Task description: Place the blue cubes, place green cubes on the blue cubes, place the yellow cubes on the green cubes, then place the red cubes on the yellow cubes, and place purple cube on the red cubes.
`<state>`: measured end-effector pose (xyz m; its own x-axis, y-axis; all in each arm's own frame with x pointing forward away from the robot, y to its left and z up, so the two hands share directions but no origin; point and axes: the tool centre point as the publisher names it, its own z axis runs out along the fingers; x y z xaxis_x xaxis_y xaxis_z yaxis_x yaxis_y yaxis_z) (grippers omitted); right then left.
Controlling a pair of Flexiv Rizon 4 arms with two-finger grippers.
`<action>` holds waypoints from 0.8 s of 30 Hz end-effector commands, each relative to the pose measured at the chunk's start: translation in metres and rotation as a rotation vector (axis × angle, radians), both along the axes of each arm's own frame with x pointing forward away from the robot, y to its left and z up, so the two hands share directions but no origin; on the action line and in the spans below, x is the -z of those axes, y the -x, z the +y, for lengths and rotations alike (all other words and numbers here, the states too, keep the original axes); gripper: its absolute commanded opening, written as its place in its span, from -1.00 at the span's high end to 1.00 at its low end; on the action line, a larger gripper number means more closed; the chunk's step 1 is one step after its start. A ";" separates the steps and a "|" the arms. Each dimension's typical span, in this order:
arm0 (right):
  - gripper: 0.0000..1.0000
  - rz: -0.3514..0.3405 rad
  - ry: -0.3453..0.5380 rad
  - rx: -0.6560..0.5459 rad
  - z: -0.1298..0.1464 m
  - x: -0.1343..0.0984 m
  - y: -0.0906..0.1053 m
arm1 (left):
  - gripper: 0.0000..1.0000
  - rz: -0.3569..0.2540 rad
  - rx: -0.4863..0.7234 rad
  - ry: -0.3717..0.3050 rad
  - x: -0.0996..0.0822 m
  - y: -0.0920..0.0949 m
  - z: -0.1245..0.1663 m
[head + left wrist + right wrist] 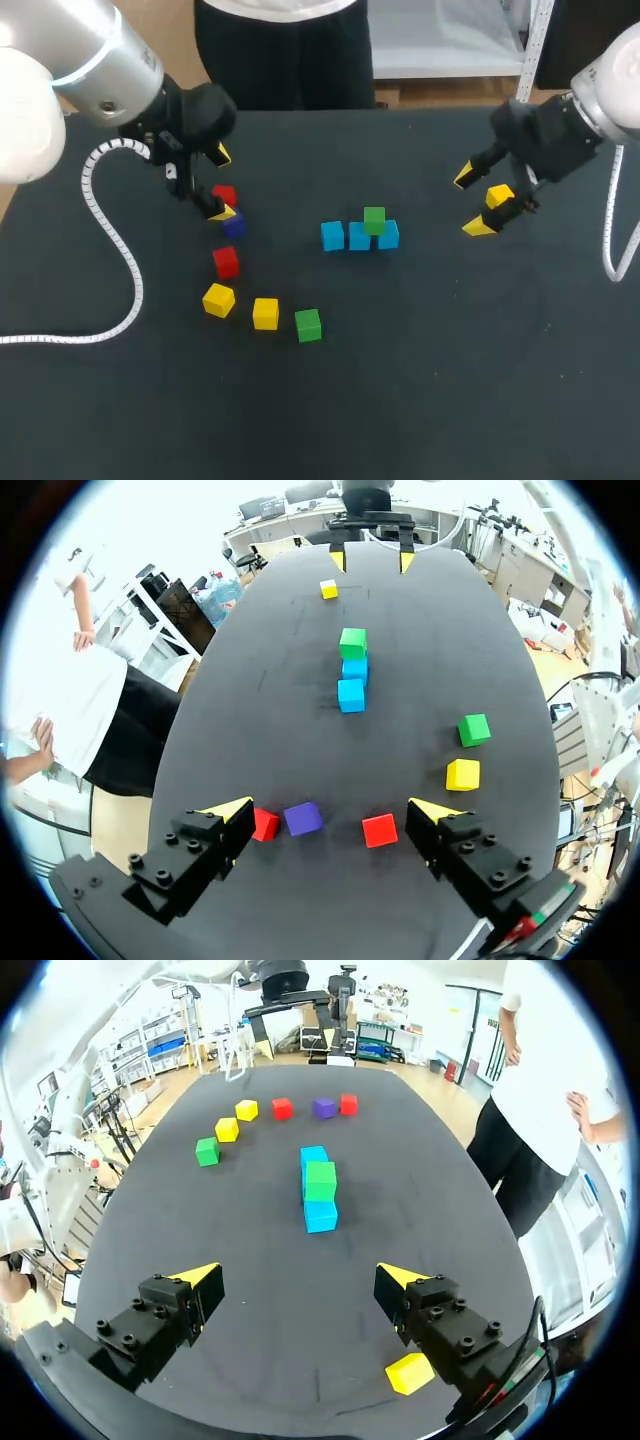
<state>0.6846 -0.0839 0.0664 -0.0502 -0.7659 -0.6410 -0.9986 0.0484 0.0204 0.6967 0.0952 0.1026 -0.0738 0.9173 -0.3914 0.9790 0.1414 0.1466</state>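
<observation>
Three blue cubes [359,237] stand in a row mid-table, with one green cube [374,220] on top of them. A second green cube [308,324], two yellow cubes [265,313] and a red cube [226,261] lie in an arc at the front left. Another red cube [224,195] and the purple cube [234,226] lie by my left gripper [221,183], which is open and empty; from its wrist the purple cube [302,818] shows between the fingers. My right gripper [473,202] hangs open at the right, with a third yellow cube [410,1372] beside one finger.
The black table [450,350] spreads wide in front of and to the right of the cubes. A white cable [120,250] from my left arm loops over the table's left side.
</observation>
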 end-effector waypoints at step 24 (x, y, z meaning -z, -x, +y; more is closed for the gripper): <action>-1.00 -0.002 -0.002 0.000 0.000 0.000 0.001 | -1.00 0.184 -0.029 -0.246 0.012 0.094 -0.103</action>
